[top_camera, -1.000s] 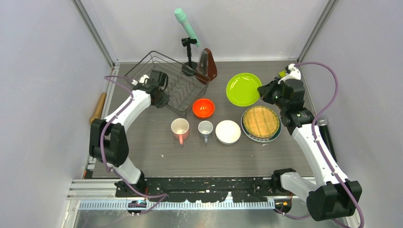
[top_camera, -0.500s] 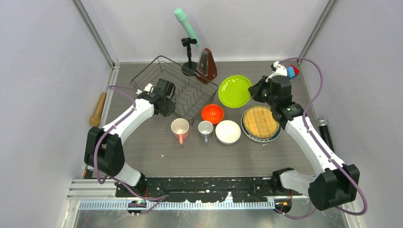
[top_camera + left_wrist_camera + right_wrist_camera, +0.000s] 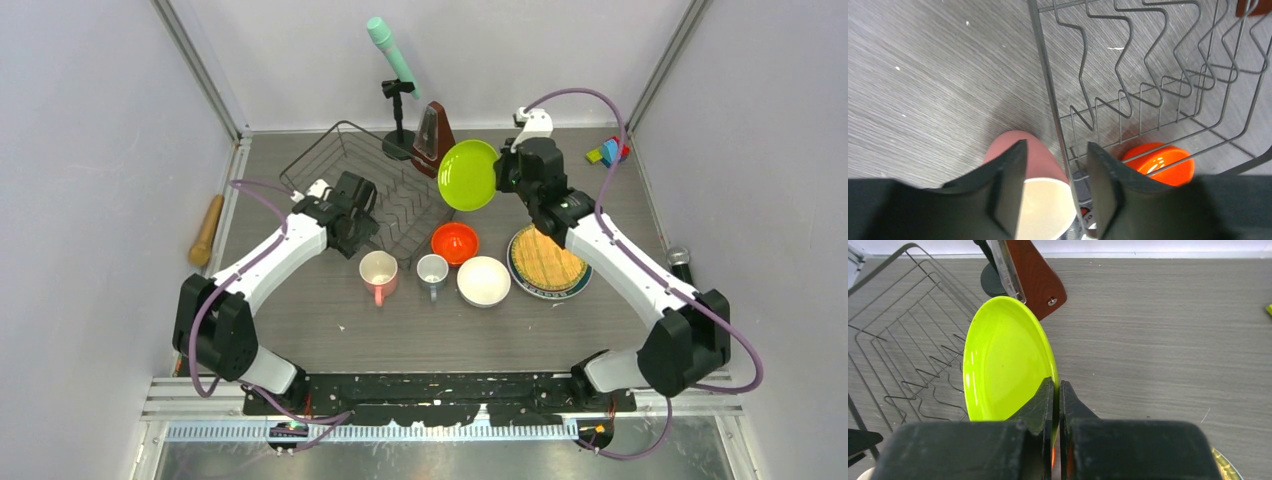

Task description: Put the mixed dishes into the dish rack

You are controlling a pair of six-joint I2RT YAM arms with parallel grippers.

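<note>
At the dish rack's (image 3: 1045, 75) right edge, my right gripper (image 3: 1058, 395) clamps the lime-green plate (image 3: 468, 175) by its rim, tilted above the table (image 3: 350, 330) — my left gripper (image 3: 1056, 147) stands released, astride the rack's near wire.

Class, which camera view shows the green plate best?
Right wrist: the green plate appears close and large, its rim pinched in the right tool. Top view shows it small, tilted beside the rack. Left wrist misses it.

teal mic on stand (image 3: 390, 50) | brown metronome (image 3: 433, 137) | wooden roller (image 3: 207, 229) | coloured blocks (image 3: 607, 152)
</note>
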